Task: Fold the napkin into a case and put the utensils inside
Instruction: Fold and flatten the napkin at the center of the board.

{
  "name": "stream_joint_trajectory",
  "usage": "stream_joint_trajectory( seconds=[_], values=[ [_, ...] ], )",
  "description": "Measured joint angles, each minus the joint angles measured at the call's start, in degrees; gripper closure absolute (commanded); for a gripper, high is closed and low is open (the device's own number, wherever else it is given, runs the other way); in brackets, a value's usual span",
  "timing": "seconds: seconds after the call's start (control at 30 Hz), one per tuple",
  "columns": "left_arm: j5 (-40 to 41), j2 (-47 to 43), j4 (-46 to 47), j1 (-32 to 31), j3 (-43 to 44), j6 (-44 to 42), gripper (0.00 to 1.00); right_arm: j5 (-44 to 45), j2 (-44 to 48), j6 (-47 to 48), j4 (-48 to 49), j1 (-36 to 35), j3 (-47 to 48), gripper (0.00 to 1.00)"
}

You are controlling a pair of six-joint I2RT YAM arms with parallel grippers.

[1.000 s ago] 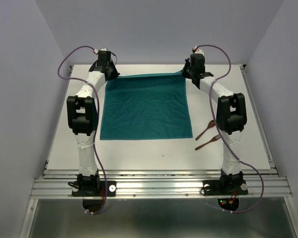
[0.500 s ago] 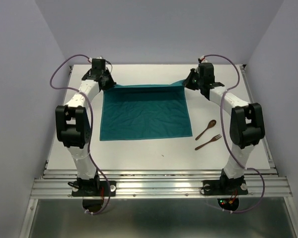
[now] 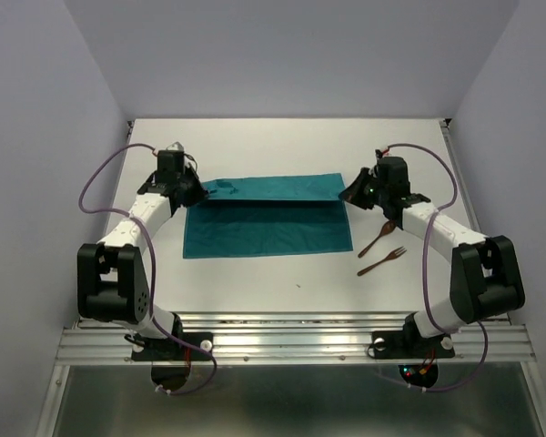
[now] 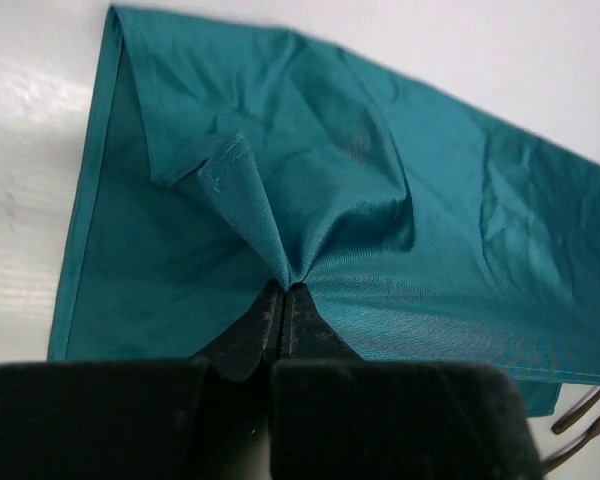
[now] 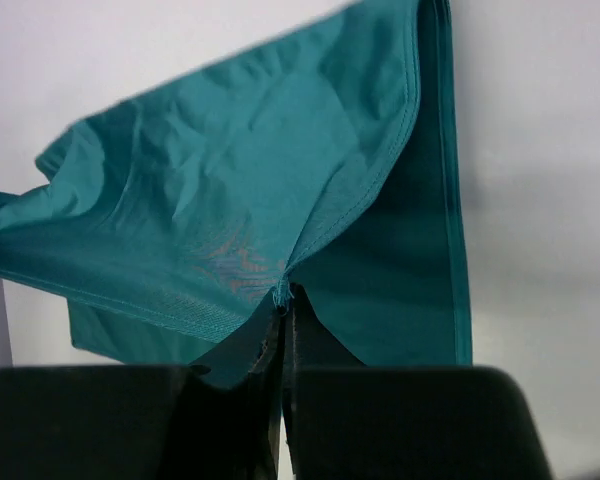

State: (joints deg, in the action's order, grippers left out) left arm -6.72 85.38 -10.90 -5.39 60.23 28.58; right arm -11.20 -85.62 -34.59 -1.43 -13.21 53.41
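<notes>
The teal napkin (image 3: pixel 268 214) lies on the white table, its far part lifted and drawn over the near part as a raised band. My left gripper (image 3: pixel 200 191) is shut on the band's left corner, seen bunched at the fingertips (image 4: pixel 283 290). My right gripper (image 3: pixel 348 194) is shut on the band's right corner (image 5: pixel 283 297). The napkin (image 4: pixel 360 200) fills the left wrist view, and the napkin (image 5: pixel 250 210) spreads across the right wrist view. Two reddish-brown utensils lie right of the cloth: a spoon (image 3: pixel 378 238) and a fork (image 3: pixel 383 261).
The white table (image 3: pixel 282 282) has raised rails along its right side and near edge. Purple cables loop from both wrists. Grey walls close in on the left, right and far sides.
Both grippers have moved from the far edge of the table toward the near side, carrying the napkin's far corners over the cloth. The visible cloth has shortened to a wide band.
</notes>
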Motion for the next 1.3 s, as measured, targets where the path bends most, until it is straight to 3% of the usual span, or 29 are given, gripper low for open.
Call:
stream_joint_trajectory(
  seconds=[0.27, 0.83, 0.9, 0.93, 0.97, 1.03, 1.2, 1.3],
  values=[
    [-2.1, -1.31, 1.73, 0.15, -10.45, 2.8, 1.0, -0.7, 1.84, -2.36, -2.8, -0.83, -7.76, 0.99],
    [-0.5, -3.82, -0.52, 0.26, -10.05, 2.6, 1.0, -2.62, 2.45, -1.22, -4.22, -1.49, -7.52, 0.99],
    [0.11, -3.82, -1.75, 0.26, -10.05, 3.04, 0.87, -2.82, 2.45, -1.18, -4.13, -1.77, -7.93, 0.93],
    [0.35, -3.82, -2.47, 0.26, -10.05, 3.34, 0.75, -2.86, 2.45, -1.22, -4.13, -1.84, -8.35, 0.9],
    [0.57, -3.82, -3.52, 0.24, -10.05, 4.04, 0.29, -2.95, 2.45, -1.22, -4.17, -1.86, -8.7, 0.88],
    [2.86, -3.98, -5.44, 0.17, -10.05, 4.76, 0.01, -2.8, 2.43, -0.94, -4.44, -1.88, -9.84, 0.8],
    [6.86, -7.15, -8.17, 0.85, -9.97, 6.27, 0.03, -2.14, 1.11, -0.31, -5.4, -1.73, -10.88, 0.79],
    [8.02, -8.68, -8.66, 0.94, -8.66, 6.69, 0.16, -2.16, -0.61, 0.02, -5.66, -1.86, -10.88, 0.8]
  ],
)
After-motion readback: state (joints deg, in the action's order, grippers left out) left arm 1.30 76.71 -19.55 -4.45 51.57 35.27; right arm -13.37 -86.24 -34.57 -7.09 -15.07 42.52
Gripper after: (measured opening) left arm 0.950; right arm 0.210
